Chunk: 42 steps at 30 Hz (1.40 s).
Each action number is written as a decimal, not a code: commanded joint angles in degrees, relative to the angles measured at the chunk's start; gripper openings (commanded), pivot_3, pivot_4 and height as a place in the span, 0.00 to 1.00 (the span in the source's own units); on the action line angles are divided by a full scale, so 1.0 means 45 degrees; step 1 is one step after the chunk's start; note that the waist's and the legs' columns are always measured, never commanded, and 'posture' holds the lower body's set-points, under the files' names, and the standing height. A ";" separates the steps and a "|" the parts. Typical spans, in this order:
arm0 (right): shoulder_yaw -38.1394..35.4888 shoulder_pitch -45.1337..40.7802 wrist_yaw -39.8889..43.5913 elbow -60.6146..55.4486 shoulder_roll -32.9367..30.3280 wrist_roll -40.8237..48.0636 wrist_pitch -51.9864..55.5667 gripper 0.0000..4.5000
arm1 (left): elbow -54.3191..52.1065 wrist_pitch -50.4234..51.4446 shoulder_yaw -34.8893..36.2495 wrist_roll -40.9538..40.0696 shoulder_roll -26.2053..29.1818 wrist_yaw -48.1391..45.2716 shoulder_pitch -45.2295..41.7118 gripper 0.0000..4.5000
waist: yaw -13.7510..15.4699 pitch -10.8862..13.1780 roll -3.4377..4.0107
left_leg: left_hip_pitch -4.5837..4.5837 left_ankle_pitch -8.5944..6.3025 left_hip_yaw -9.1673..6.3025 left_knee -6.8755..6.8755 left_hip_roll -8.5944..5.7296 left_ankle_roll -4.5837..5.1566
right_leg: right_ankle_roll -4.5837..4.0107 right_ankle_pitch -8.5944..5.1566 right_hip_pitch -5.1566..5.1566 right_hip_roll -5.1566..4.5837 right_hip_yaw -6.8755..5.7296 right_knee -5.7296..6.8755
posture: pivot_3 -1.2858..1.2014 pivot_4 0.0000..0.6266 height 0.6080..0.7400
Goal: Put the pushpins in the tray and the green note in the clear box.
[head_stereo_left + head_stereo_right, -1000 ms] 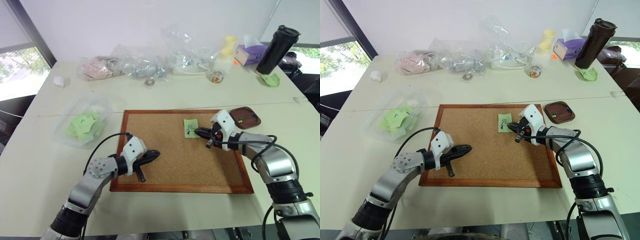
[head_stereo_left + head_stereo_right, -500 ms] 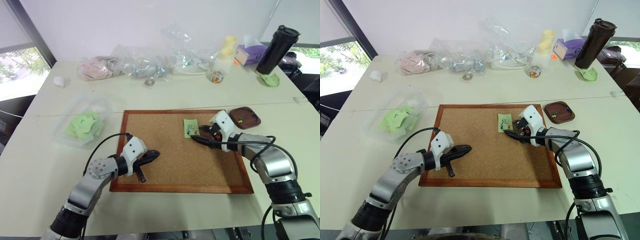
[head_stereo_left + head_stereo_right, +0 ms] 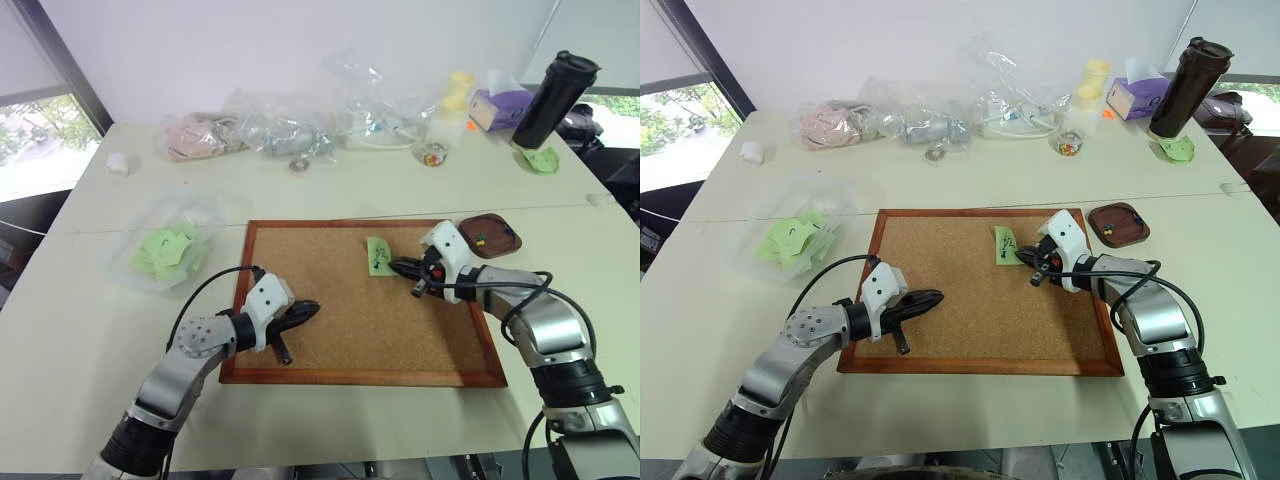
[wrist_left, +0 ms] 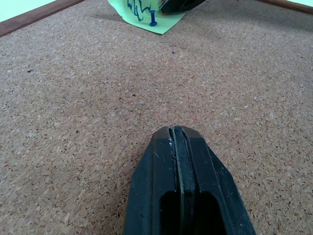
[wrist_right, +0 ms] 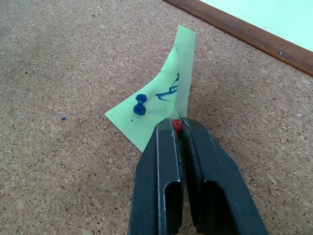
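Here we take the cork board as our landmark. The clear box sits off its left edge, already holding pale green slips. The tray lies just past its right far corner, with tiny pins in it. The left gripper hangs over the board's near left part, fingers pressed together on nothing. The right gripper is over the board's right far part, its fingers closed on a red pushpin at the edge of the green note, which curls up off the cork there. A blue pushpin stands in the note beside it.

We judge the pins hard, light and slick, best nipped by the head and drawn straight out. The note is thin and floppy, likely to tear if dragged while pinned; a lifted free edge is the place to take it.

The right wrist view gives us the red head between the fingertips and the note's curl. The head views give where box and tray lie.
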 commanded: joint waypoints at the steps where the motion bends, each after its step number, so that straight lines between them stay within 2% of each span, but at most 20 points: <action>1: -0.0235 0.0028 -0.0157 -0.0464 -0.0142 -0.0082 0.0046 0.02 | 0.0260 0.0475 -0.0203 0.0121 0.0158 -0.0054 0.0318 0.00 | 0.0002 0.0000 0.0000 | 0.0000 0.0000 0.0000 0.0000 0.0000 0.0000 | 0.0000 0.0000 0.0000 0.0000 0.0000 0.0000 | 0.52 0.24 1.00; 8: -0.1085 -0.0259 -0.0616 -0.0377 0.0056 0.0638 0.0921 0.02 | 0.0241 0.0501 -0.0261 0.0098 0.0099 -0.0048 0.0362 0.00 | 0.0013 0.0000 0.0000 | -0.0002 0.0000 0.0000 0.0001 -0.0001 0.0000 | 0.0000 0.0000 0.0000 0.0000 0.0000 -0.0001 | 0.52 0.24 1.00; 12: -0.1874 -0.0591 -0.0994 -0.0407 0.0335 0.1719 0.2388 0.02 | 0.0249 0.0516 -0.0290 0.0090 0.0060 -0.0074 0.0359 0.00 | 0.0016 0.0000 0.0000 | -0.0002 0.0000 0.0000 0.0002 -0.0001 0.0000 | 0.0000 0.0000 0.0001 -0.0002 0.0002 -0.0001 | 0.52 0.24 1.00; 17: -0.1634 -0.0414 -0.0927 -0.0639 0.0192 0.1819 0.2772 0.02 | 0.0368 0.0437 -0.0304 0.0107 0.0027 -0.0092 0.0381 0.00 | 0.0028 0.0000 0.0000 | -0.0004 0.0000 0.0000 0.0003 -0.0003 0.0000 | 0.0000 0.0000 0.0000 -0.0002 0.0003 -0.0001 | 0.52 0.24 1.00; 20: -0.1522 -0.0338 -0.0987 -0.0619 0.0212 0.1696 0.2667 0.21 | 0.0426 0.0386 -0.0296 0.0123 0.0026 -0.0098 0.0395 0.00 | 0.0021 0.0000 0.0000 | -0.0003 0.0000 0.0000 0.0002 -0.0003 0.0001 | 0.0000 0.0000 0.0000 -0.0002 0.0002 -0.0001 | 0.52 0.24 1.00; 24: -0.1179 -0.0169 -0.0941 -0.0871 -0.0006 0.1324 0.2383 0.66 | 0.0419 0.0360 -0.0258 0.0130 0.0065 -0.0109 0.0431 0.00 | 0.0018 0.0000 0.0000 | -0.0002 0.0000 0.0000 0.0001 -0.0003 0.0000 | 0.0000 0.0000 0.0000 -0.0003 0.0002 0.0000 | 0.52 0.24 1.00; 28: -0.1217 0.0023 -0.0878 -0.1205 -0.0280 0.0771 0.1099 0.66 | 0.0410 0.0334 -0.0222 0.0120 0.0088 -0.0112 0.0495 0.00 | 0.0017 0.0000 0.0000 | -0.0003 0.0000 0.0000 0.0001 -0.0003 0.0001 | 0.0000 0.0000 0.0000 -0.0002 0.0001 -0.0001 | 0.52 0.24 1.00; 35: -0.1080 0.0279 0.0294 -0.2697 -0.0265 0.1610 0.0583 0.66 | 0.0532 0.0197 -0.0230 0.0152 0.0047 -0.0115 0.0521 0.00 | 0.0012 0.0000 0.0000 | -0.0002 0.0000 0.0000 -0.0004 0.0000 0.0000 | 0.0000 0.0000 -0.0002 -0.0002 0.0001 -0.0001 | 0.52 0.24 1.00; 42: -0.0399 -0.0059 0.0852 -0.2007 -0.0037 0.1545 0.0438 0.66 | 0.0579 0.0156 -0.0260 0.0182 -0.0014 -0.0055 0.0528 0.00 | 0.0004 0.0000 0.0000 | -0.0001 0.0000 0.0000 -0.0003 0.0000 0.0001 | 0.0000 0.0000 0.0000 -0.0002 0.0001 -0.0002 | 0.52 0.24 1.00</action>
